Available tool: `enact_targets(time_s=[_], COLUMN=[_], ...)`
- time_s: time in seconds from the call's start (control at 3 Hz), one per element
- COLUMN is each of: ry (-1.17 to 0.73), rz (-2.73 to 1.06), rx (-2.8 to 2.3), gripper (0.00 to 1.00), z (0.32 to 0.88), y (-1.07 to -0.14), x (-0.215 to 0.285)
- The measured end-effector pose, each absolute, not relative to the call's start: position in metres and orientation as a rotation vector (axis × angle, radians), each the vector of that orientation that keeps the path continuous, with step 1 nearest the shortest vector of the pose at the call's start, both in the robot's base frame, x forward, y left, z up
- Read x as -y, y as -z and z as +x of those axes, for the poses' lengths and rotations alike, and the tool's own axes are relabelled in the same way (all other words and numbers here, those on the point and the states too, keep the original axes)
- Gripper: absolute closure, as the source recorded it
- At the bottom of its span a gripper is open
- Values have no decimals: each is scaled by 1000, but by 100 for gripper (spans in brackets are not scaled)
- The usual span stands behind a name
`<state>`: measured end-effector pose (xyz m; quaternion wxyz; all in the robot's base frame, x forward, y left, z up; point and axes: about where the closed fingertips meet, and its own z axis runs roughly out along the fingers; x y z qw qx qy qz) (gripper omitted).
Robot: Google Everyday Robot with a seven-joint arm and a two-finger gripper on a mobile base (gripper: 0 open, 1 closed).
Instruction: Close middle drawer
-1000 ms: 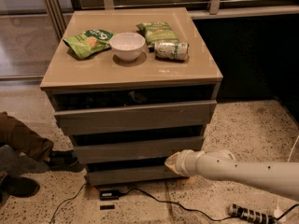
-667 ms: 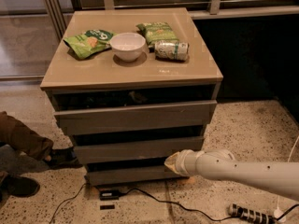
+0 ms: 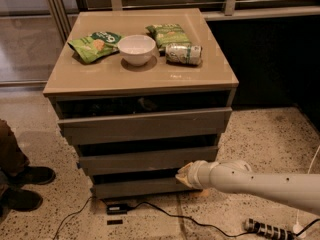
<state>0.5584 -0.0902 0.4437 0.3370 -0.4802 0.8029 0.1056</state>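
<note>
gripper (image 3: 184, 175), grip state can't tell, sits low; middle drawer (image 3: 145, 159) front is just up-left of it, sticking out. risk: push slips under onto bottom drawer (image 3: 135, 188), or off-centre shove at right end jams it.

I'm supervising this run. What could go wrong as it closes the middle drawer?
The gripper sits low, by the right end of the middle drawer, near the bottom drawer; it may slip below the front or push the wrong one. An off-centre push might skew the drawer. A jolt could roll the can lying on top.
</note>
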Motion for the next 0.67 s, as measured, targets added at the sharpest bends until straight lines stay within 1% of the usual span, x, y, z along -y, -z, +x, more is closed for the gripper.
enact_targets(time_s=[0.33, 0.67], ry=[-275, -275], rz=[-1252, -1252], rx=[-2093, -2093], gripper=[0, 0], z=[558, 558], y=[-444, -444], x=[90, 90])
